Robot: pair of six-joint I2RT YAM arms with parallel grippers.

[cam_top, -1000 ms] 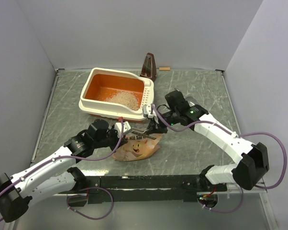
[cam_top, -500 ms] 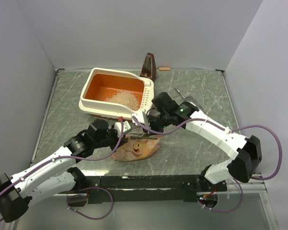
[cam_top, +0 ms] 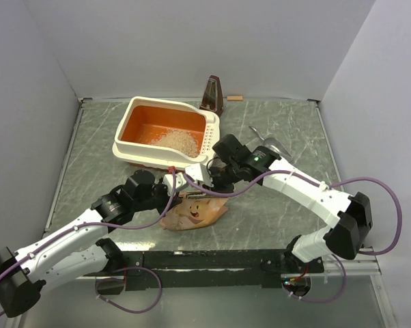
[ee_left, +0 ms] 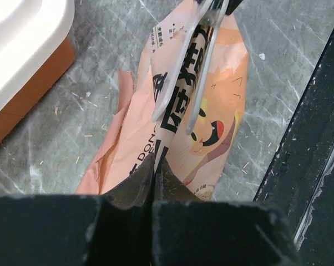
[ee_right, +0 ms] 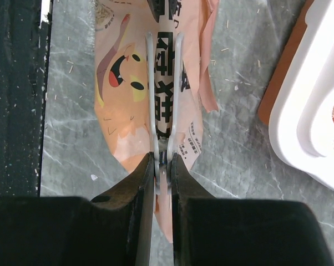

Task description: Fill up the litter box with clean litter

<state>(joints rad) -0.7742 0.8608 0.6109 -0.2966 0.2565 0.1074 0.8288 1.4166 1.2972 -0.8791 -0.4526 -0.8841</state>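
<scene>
We see a grey marbled table (cam_top: 298, 116) boxed in by plain white walls (cam_top: 192, 41), with stray flecks scattered near the bag (ee_left: 217, 94). The litter box (cam_top: 132, 150) sits toward the back left, with litter (cam_top: 179, 141) heaped inside. The left gripper (ee_left: 154, 166) pinches the bag's edge, and the right gripper (ee_right: 162, 160) clamps a metal tool (ee_right: 151, 94) over the bag.

Grey marbled table (cam_top: 287, 130), white walls (cam_top: 192, 41)
</scene>
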